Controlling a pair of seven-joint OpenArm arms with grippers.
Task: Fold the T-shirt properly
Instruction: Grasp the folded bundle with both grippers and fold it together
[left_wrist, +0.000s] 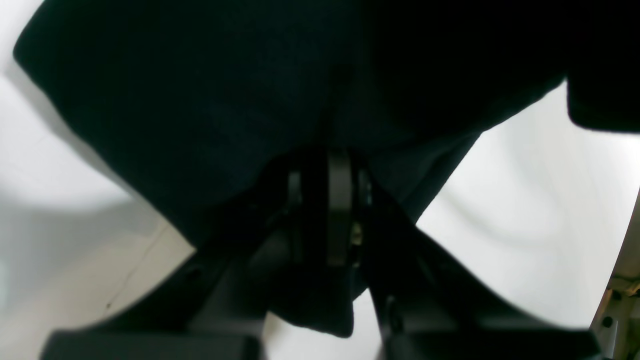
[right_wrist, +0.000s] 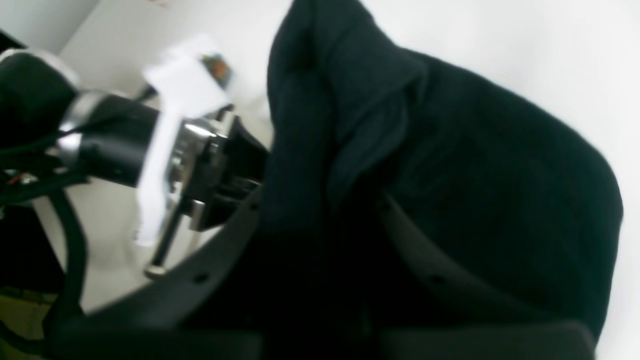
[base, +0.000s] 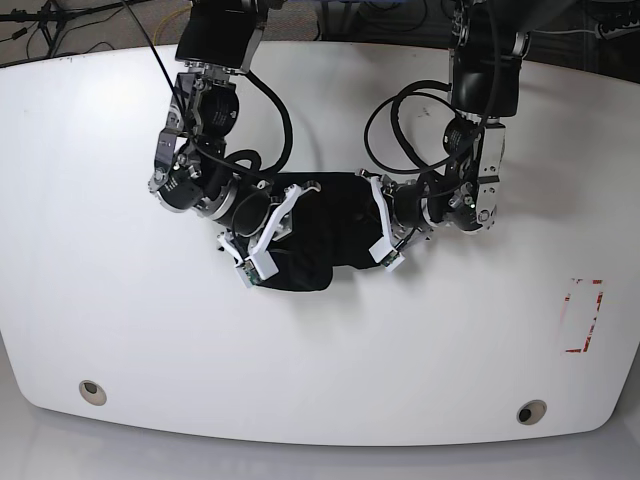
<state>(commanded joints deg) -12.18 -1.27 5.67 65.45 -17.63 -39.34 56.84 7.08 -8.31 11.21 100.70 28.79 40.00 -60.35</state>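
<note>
Gathered into a small dark bundle near the middle of the white tabletop (base: 120, 330), the T-shirt (base: 320, 230), flanked by both arms. Bunched rather than spread flat, so judged mid-fold, with a tidy rectangle not yet reached.

Clamped on cloth, the left tool (left_wrist: 332, 150): in the left wrist view, fabric drawn straight in between the closed-in fingers (left_wrist: 340, 200), a loose tail of it hanging out below. Held so, most likely, to carry an edge across without letting it slip.

Gripped from the other side by the right tool (right_wrist: 330, 210), fingers (right_wrist: 425, 265) set around a raised ridge of black cloth that stood up in a peak between them. Closed on the shirt, by the look of it, though the blur and black-on-black made the exact contact hard to read. Opposite arm's wrist, with its white camera bracket (right_wrist: 160, 150), just beside that ridge at the left of the right wrist view.

Seen from the base view: right arm at the bundle's left edge, left arm at its right edge. A red outline (base: 584, 316) well apart at the right of the tabletop.

Risk judged: soft cloth sagging or dragging unevenly if one side let go first.
</note>
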